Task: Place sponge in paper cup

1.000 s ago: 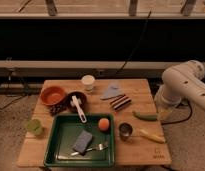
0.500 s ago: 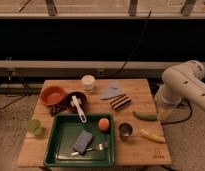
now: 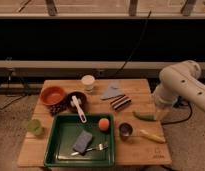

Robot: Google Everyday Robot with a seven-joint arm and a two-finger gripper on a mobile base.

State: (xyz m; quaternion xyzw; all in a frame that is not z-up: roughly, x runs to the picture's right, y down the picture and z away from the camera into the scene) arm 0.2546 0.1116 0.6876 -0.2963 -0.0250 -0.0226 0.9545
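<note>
The sponge (image 3: 82,141), a small grey-blue block, lies in the green tray (image 3: 60,150) at the table's front left. The paper cup (image 3: 88,82), white and upright, stands at the table's back edge, far beyond the tray. My white arm (image 3: 183,85) hangs over the table's right edge. The gripper (image 3: 160,114) points down at the right edge, next to a green pepper (image 3: 144,116). It is far from both the sponge and the cup and holds nothing that I can see.
An orange bowl (image 3: 52,95), a dark bowl (image 3: 71,97) with a white brush (image 3: 78,109), and a green cup (image 3: 34,127) are on the left. An orange fruit (image 3: 103,124) and a fork (image 3: 94,148) lie in the tray. A metal cup (image 3: 125,130), a blue-grey cloth (image 3: 112,91), a striped bar (image 3: 120,102) and a yellow item (image 3: 152,136) are at right.
</note>
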